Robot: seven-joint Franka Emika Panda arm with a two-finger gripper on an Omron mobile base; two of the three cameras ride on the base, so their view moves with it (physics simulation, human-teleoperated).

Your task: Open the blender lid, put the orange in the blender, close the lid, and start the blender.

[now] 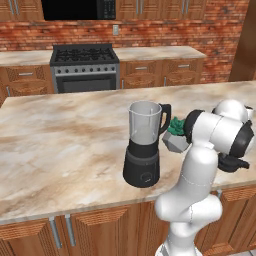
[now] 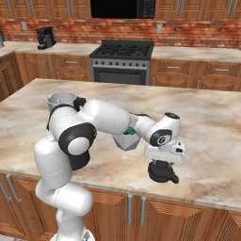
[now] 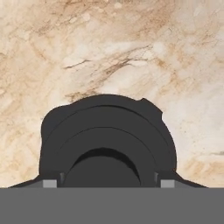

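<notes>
- I see the blender [image 1: 143, 150] standing upright on the marble worktop [image 1: 60, 145], left of my arm. Its jar is open at the top, so nothing blocks loading. A careless swing back across could clip the jar or its side handle and tip it.
- Just right of the jar sits a potted succulent [image 1: 175, 137], partly behind my forearm. It could get knocked on any low sweep.
- Further right, near the worktop's front edge, the blender lid [image 2: 162, 172] lies on the marble with my hand [image 2: 162, 162] directly over it. In the hand view the black dome sits between the fingertips [image 3: 49, 183]. I cannot tell whether they are clamped on the knob or standing just clear of it.
- If the fingers are dragging on the lid, lifting could slide it toward the edge.
- I cannot find the orange, so I would be searching blind.
</notes>
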